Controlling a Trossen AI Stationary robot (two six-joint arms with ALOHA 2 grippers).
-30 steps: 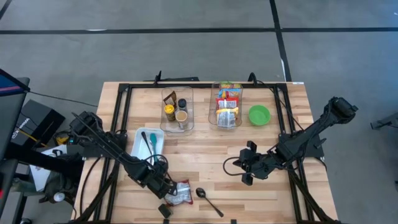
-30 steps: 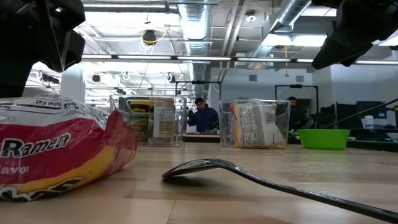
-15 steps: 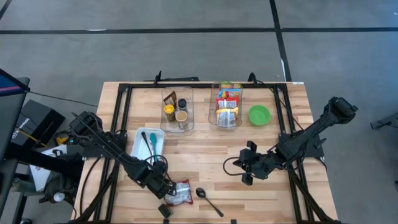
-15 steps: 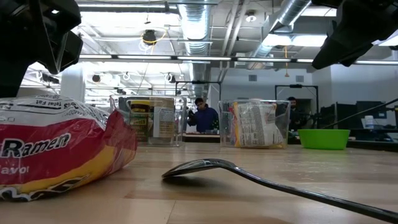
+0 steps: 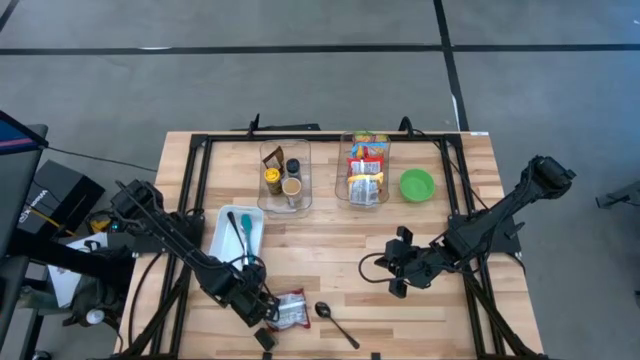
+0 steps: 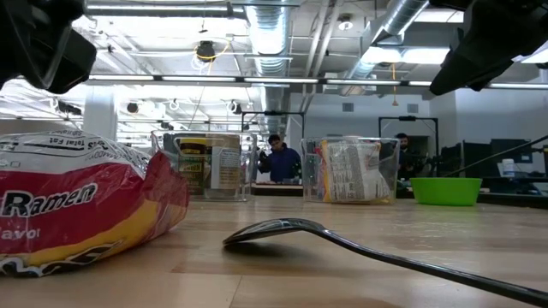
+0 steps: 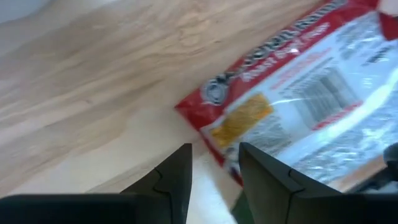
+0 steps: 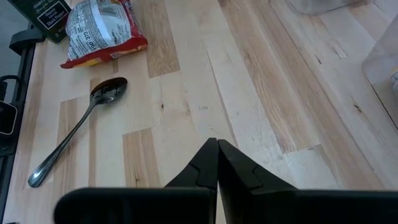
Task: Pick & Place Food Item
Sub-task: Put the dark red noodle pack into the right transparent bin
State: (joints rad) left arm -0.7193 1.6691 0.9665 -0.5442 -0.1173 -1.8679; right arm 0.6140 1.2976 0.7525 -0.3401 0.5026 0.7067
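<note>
From above, the ramen packet [image 5: 291, 310] lies flat near the front edge of the wooden surface [image 5: 330, 230], with a spoon [image 5: 336, 322] just beside it. The left tool [image 5: 262, 307] is right at the packet's end, on the side away from the spoon, so the left arm is much nearer to it than the right arm. The packet's long side seems to run across the surface, from the left tool toward the spoon. The right tool [image 5: 397, 268] sits well apart, near the middle of the surface, and it waits. Farther back stand a clear bin of packets [image 5: 366, 170], a clear bin of jars [image 5: 284, 176], a green bowl [image 5: 417, 184] and a white tray [image 5: 238, 231]. From the low view, the ramen packet [image 6: 86, 201] fills the near side and rests on the surface, and the spoon [image 6: 360, 248] lies next to it. Dark arm parts hang above, but the tools do not show clearly here. From the left wrist, the two dark fingers [image 7: 171, 180] stand partly open with a gap between them, just in front of the red end of the packet [image 7: 298, 99]. They hold nothing, and I cannot tell if a finger touches the wrapper. I think the next move is to slide forward over that end and squeeze. From the right wrist, its fingers [image 8: 214, 165] are pressed together and hold nothing, and the packet [image 8: 102, 31] and spoon [image 8: 78, 130] lie far off.
</note>
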